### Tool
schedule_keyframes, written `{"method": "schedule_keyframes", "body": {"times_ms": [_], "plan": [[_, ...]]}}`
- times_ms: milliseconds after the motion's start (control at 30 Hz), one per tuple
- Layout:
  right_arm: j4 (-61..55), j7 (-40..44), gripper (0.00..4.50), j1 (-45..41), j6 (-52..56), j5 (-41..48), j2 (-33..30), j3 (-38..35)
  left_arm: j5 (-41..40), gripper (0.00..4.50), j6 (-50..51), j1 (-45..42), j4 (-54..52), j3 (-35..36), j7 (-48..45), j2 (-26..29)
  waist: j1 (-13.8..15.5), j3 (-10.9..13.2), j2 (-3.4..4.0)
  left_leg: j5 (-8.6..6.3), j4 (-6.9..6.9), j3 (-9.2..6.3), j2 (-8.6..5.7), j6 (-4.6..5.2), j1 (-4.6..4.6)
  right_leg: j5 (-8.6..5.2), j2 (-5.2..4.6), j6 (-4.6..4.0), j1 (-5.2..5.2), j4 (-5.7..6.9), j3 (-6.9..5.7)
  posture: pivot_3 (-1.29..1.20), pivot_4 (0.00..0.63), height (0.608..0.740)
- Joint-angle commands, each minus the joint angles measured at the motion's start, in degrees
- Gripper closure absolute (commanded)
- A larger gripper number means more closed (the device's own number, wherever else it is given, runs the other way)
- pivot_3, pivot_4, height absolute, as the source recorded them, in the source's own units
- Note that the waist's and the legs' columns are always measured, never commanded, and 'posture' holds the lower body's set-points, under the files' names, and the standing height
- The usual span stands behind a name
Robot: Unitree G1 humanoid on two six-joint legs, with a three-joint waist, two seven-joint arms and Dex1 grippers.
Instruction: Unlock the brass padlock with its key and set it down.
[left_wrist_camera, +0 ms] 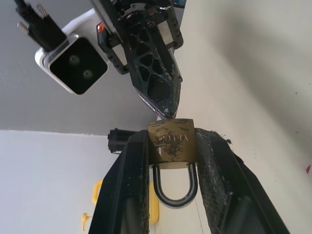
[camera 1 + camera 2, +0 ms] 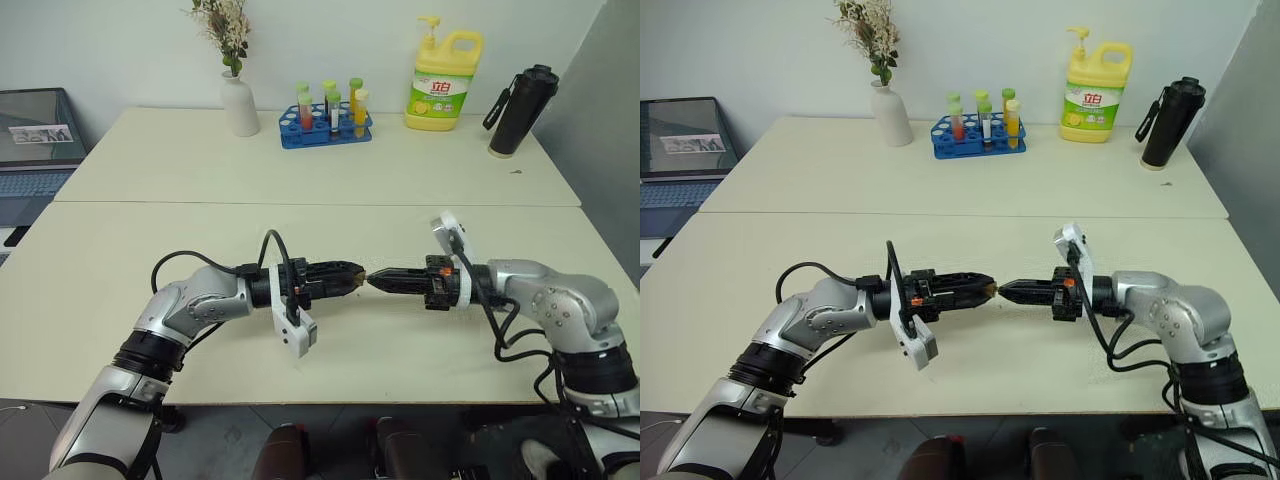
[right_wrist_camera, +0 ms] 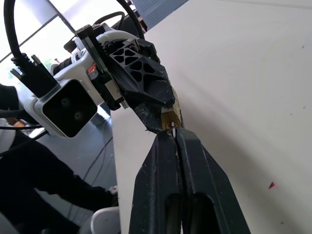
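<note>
Two grippers meet tip to tip above the near table [image 2: 200,330]: the left gripper [image 1: 170,146] clamps the brass padlock [image 1: 171,143], the right gripper [image 3: 171,132] pinched together at it. Beyond stand a test-tube rack [image 2: 327,125], vase [image 2: 239,103], yellow bottle [image 2: 445,82] and black flask [image 2: 520,110].

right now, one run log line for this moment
left gripper: shut on small brass padlock | right gripper: shut, tips at padlock's key end | shackle: seated | both above beige table
</note>
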Motion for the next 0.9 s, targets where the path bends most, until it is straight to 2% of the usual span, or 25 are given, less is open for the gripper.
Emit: {"method": "schedule_keyframes", "body": {"times_ms": [33,400,733,900], "plan": [[2.25,-2.12,4.50,-3.37,6.97,4.33,0.24,-3.13,0.29,3.54,-0.70,-0.17,-1.37,0.52,1.37,0.23,0.00,0.00,0.00,0.00,-0.01,0.01,0.00,0.00,0.00,0.00,-0.02,0.00,0.00,0.00,0.01,0.00,0.150,0.740],[10.69,-11.96,4.50,-9.90,20.75,7.22,5.45,-8.64,1.98,3.54,-0.66,0.82,-2.34,0.99,3.17,0.21,-0.05,0.00,0.01,0.00,-0.02,-0.01,0.01,0.00,-0.04,0.00,-0.06,0.00,-0.03,0.01,-0.01,0.00,0.150,0.740],[11.29,-14.60,4.50,-10.76,23.11,7.41,7.25,-10.52,3.03,3.54,-0.44,1.08,-2.57,0.97,4.20,0.55,-0.06,0.00,0.01,-0.01,-0.03,-0.01,-0.01,0.01,-0.06,0.00,-0.10,0.00,-0.04,0.00,-0.05,0.00,0.150,0.740],[8.64,-12.90,4.50,-9.87,19.47,5.91,6.29,-8.29,2.55,3.54,-0.04,1.29,-2.57,0.92,4.01,0.64,-0.06,0.00,0.01,-0.01,-0.03,-0.01,-0.01,0.01,-0.06,0.00,-0.10,0.00,-0.05,0.00,-0.04,0.00,0.150,0.740]]}}
